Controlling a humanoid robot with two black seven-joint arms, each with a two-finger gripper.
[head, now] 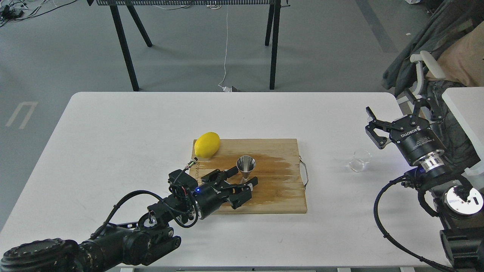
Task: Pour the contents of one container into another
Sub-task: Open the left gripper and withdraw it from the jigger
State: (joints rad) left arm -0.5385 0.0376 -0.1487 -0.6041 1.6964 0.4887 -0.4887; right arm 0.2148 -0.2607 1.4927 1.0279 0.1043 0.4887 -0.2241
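Note:
The steel jigger (245, 166) stands upright on the wooden cutting board (276, 189), wide cone up. My left gripper (242, 178) lies low over the board and is open. Its fingertips (232, 172) sit on either side of the jigger's lower cone, and I cannot tell whether they touch it. The small clear glass cup (359, 160) stands upright on the white table (124, 132) to the right of the board. My right gripper (373, 127) hovers open just above and right of the cup, holding nothing.
A yellow lemon (207, 144) rests on the board's far left corner. The middle of the board shows a dark wet stain (272, 166). A metal handle (303, 172) sticks out from the board's right edge. A chair with clothing (435, 56) stands beyond the table's right end.

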